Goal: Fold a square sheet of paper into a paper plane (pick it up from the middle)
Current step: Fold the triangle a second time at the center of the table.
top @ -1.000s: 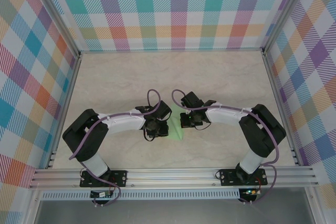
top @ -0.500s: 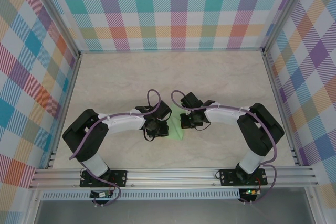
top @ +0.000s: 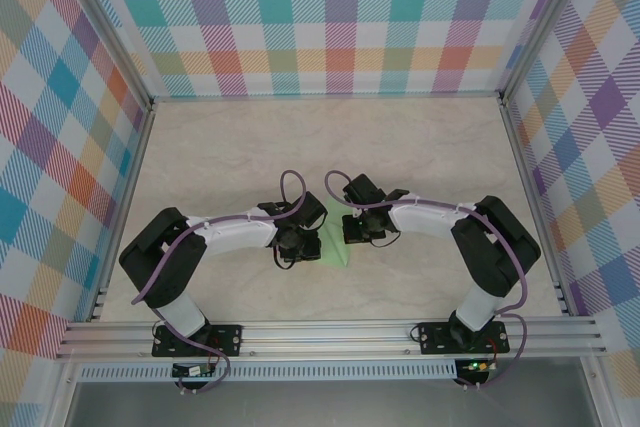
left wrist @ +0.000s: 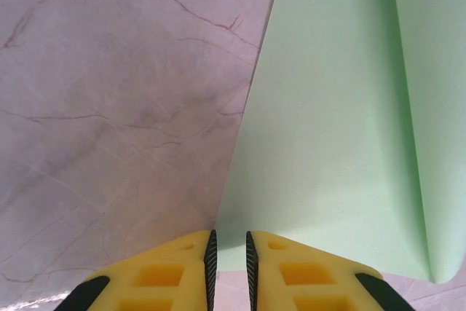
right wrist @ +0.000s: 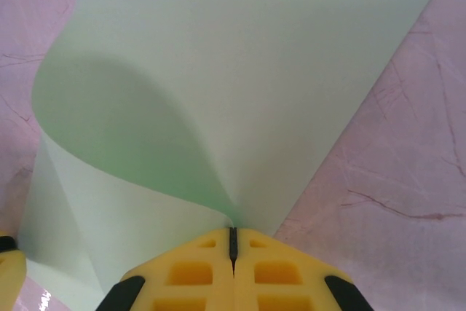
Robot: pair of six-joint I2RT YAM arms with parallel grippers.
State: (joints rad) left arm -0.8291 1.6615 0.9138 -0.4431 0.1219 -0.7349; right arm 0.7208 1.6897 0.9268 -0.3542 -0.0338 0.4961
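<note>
Paper (right wrist: 240, 56) on table (left wrist: 109, 107) between arms; right gripper (right wrist: 233, 242) pinched tight on curled flap; left gripper (left wrist: 228, 253) slightly apart at opposite edge; align edges before creasing.

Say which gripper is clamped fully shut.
The right gripper: jaws fully shut on the curled green paper; the left gripper shows a narrow gap.

A pale marbled tabletop (top: 230, 147) lies under soft, even light, with faint brown veins running through it. Plaid panels in teal, orange, purple and yellow close it in: a back wall (top: 330, 17) at 12 o'clock, a left wall (top: 50, 147) at 9 and a right wall (top: 600, 127) at 3. Aluminium rails (top: 330, 335) edge 6 o'clock.
</note>
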